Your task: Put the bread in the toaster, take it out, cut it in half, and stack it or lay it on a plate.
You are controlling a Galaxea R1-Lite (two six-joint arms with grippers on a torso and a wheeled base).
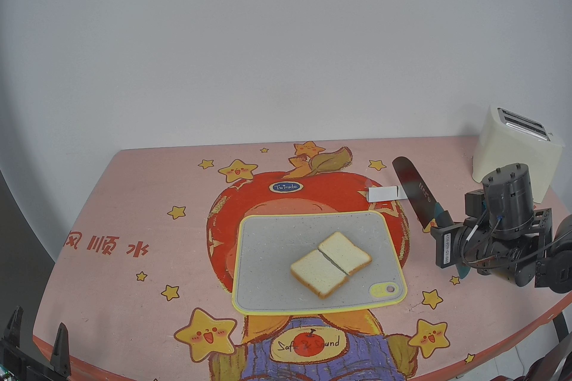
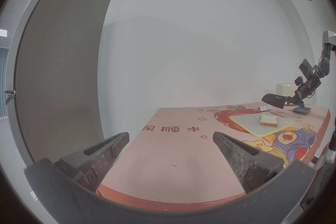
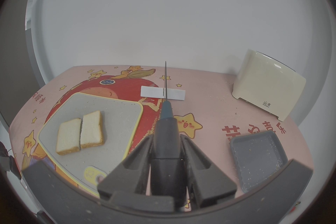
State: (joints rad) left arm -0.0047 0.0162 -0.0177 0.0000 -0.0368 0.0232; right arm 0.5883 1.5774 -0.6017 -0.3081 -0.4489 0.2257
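In the head view we see the bread [image 1: 330,264] cut into two soft white halves with tan crusts. They lie side by side on a speckled grey, yellow-rimmed cutting board [image 1: 268,245]. To its right, the right gripper [image 1: 445,245] is clamped on a dark, broad-bladed knife [image 1: 415,190], in front of a smooth cream toaster [image 1: 515,153].

In the left wrist view, the left gripper [image 2: 170,137] has its fingers spread apart and holds nothing, by the table's near corner.

In the right wrist view we note a shallow grey tray [image 3: 257,158] dotted with crumbs. There is red lettering on the pink tablecloth [image 3: 210,109].
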